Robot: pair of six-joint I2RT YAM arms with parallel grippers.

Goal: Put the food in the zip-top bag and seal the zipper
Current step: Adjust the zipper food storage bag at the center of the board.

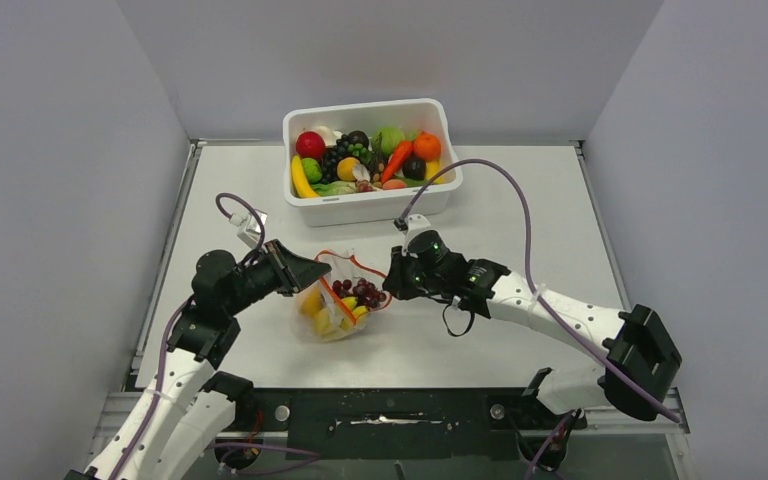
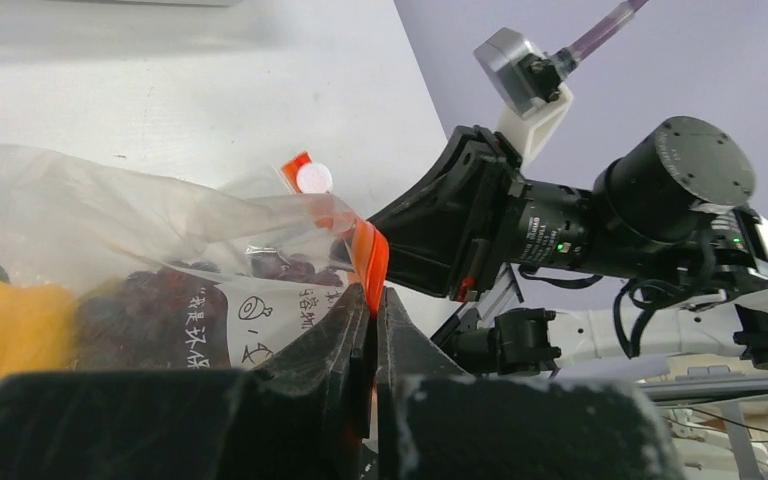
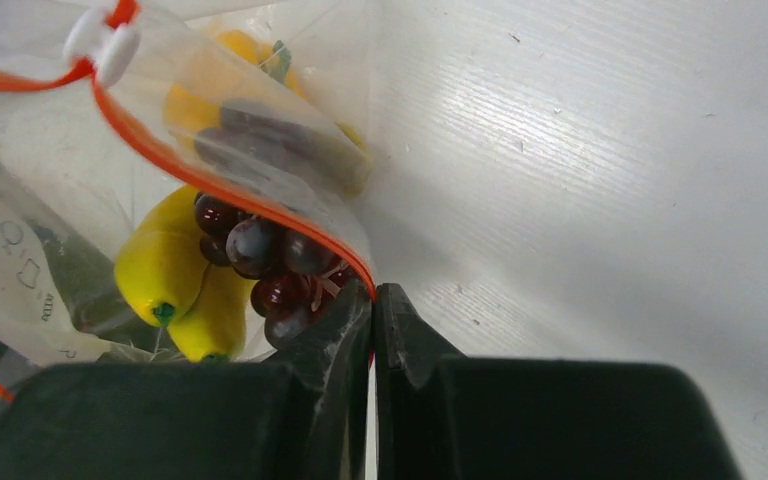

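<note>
Both my pairs of fingers were pinched tight on the zipper (image 2: 368, 255). My left gripper (image 2: 373, 300) held its left end and my right gripper (image 3: 373, 300) its right. The zip-top bag (image 1: 335, 300) lay on the table (image 1: 520, 220) between them, short of the white tub (image 1: 370, 208). Its mouth ran left to right and its belly sagged toward my bases. The right wrist view showed dark grapes (image 3: 260, 250) and a yellow piece (image 3: 165, 265) clearly. From the left wrist they were only blurs behind printed plastic.

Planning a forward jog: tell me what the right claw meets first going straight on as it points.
The right claw pinches the bag by its orange strip; straight on, that bag comes first, then likely the grapes inside.
</note>
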